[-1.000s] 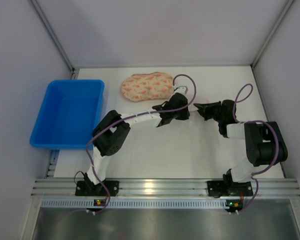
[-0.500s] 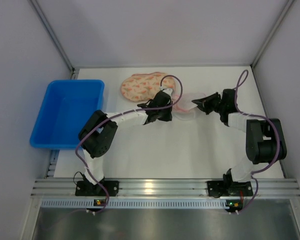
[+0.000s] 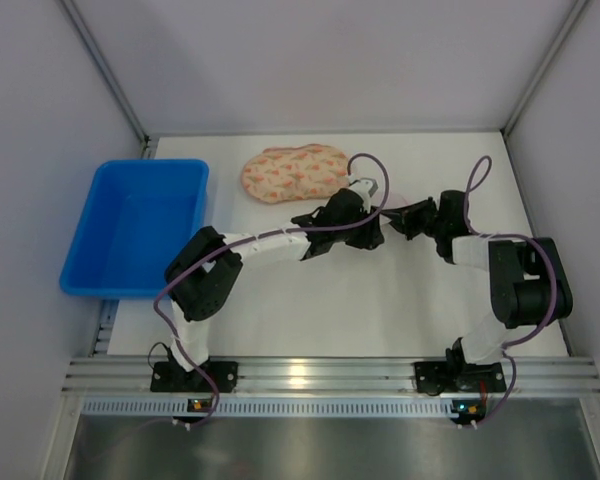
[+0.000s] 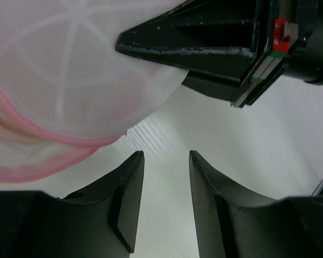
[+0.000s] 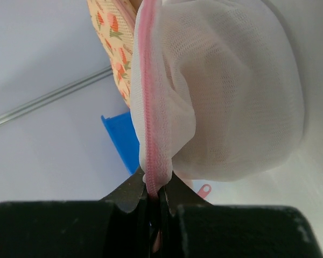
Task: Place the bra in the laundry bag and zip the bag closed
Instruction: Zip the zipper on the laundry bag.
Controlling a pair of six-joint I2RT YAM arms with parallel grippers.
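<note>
The bra [image 3: 290, 172], orange with a small pattern, lies on the table at the back; the right wrist view shows its edge [image 5: 110, 48]. The laundry bag [image 5: 231, 97] is white mesh with a pink zipper [image 5: 148, 107]. My right gripper [image 5: 157, 191] is shut on the bag's zipper edge and holds it up; it also shows in the top view [image 3: 402, 216]. The pink zipper pull [image 5: 203, 189] hangs beside the jaws. My left gripper [image 4: 164, 156] is open and empty over bare table, just below the bag [image 4: 70, 80]. In the top view the left gripper [image 3: 373, 233] sits close beside the right one, and the bag [image 3: 393, 202] is mostly hidden.
A blue bin [image 3: 135, 228] stands at the left of the table, also seen in the right wrist view [image 5: 121, 140]. White walls enclose the table at the back and sides. The right gripper's black finger [image 4: 204, 43] fills the top of the left wrist view.
My left gripper has swung right, from near the bra to beside the right gripper. The bag, spread out between the grippers half a second ago, is now bunched and mostly hidden.
</note>
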